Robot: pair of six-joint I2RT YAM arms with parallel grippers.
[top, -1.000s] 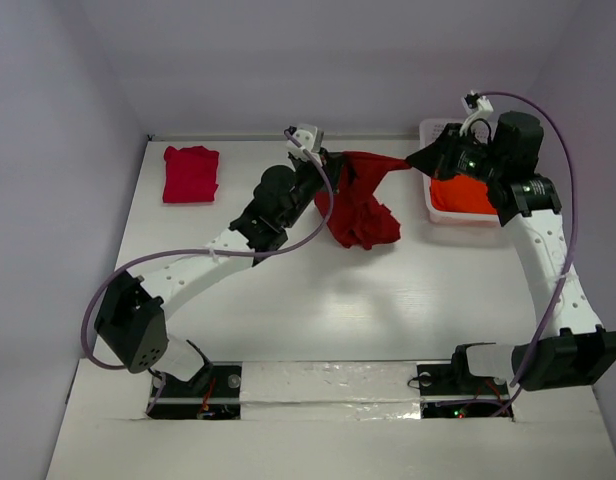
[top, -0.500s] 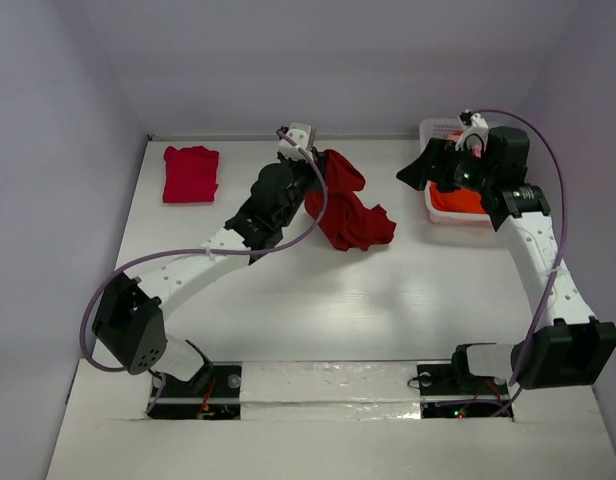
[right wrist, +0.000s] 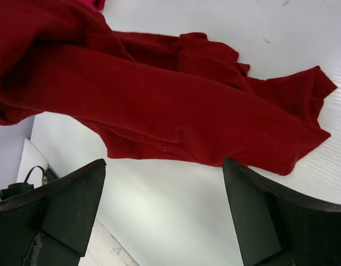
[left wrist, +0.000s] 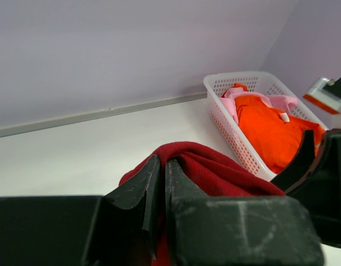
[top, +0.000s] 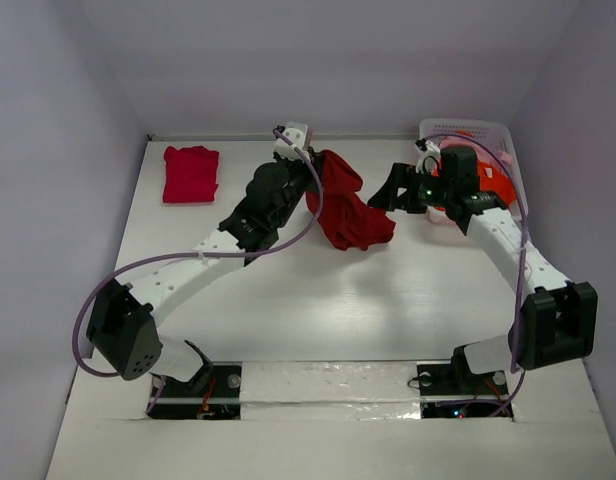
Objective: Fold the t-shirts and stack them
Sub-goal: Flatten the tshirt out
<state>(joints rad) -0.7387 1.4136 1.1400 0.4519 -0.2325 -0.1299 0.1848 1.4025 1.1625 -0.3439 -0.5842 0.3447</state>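
My left gripper (top: 310,172) is pinched nearly closed on a fold of the large dark red cloth t-shirt (top: 350,212). In my left wrist view the two black fingers (left wrist: 138,191) stand almost together with red cloth bunched up between and behind them. From that pinch the shirt drapes down into a crumpled heap on the white wooden table (top: 318,300), around the middle of the far half. My right gripper (top: 388,190) sits just right of the heap with its jaws spread wide and nothing between them. In my right wrist view its fingers (right wrist: 68,202) frame bare table, while the red shirt (right wrist: 176,105) lies across the upper part of the picture, its lower edge level with both tips, one pointed corner reaching to the right. The folded crimson-pink cloth t-shirt (top: 191,173) rests flat at the far left corner of the table, well apart from the rest. The white plastic lattice basket (top: 480,129) stands at the far right corner. It holds the bright orange t-shirt (left wrist: 270,127), crumpled, and the pale pink t-shirt (left wrist: 278,101) shows along the orange one's far edge. My right arm crosses over the near side of that basket in the overhead view, so only part of the orange cloth (top: 496,186) shows there.
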